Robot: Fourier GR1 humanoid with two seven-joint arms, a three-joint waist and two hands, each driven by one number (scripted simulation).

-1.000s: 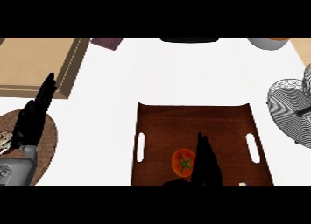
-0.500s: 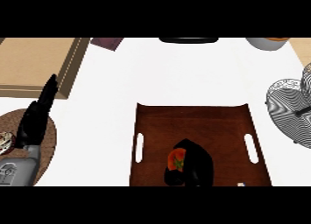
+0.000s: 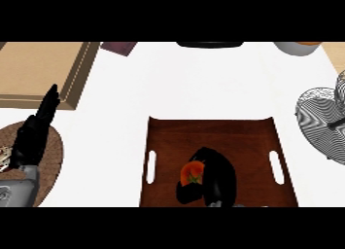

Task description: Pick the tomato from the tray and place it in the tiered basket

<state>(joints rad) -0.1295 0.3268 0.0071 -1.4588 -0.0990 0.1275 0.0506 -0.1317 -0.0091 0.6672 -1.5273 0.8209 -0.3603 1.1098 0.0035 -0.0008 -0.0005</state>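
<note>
White desk (image 3: 196,82) fills most of what I see from the head camera, with a dark brown wooden tray with slotted handles (image 3: 225,131) sitting near me at centre and a black-and-white wire tiered basket (image 3: 329,126) off at the right edge. What has changed over the last second is my right robot hand (image 3: 214,172): a second ago its fingers were stretched out straight over the tray beside the fruit, and now they are curled down around the small red-orange tomato with a green stalk (image 3: 192,173), which lies in the near middle of the tray. I read that as the grasp closing, so the pick is about made, though the lift has not begun and I cannot tell whether the tomato is off the tray floor yet. Only the left part of the tomato shows, glossy and round, with the green stalk facing up; the black fingers wrap its right side and a dark thumb sits below it. It looks smooth and likely to roll if the hold slips. My left robot hand (image 3: 33,133) is at the far left over a round woven brown mat (image 3: 53,151), fingers straight and pointing away, resting as it was before. Next comes a carry to the right, well clear of the tray's rim, toward the basket.
</note>
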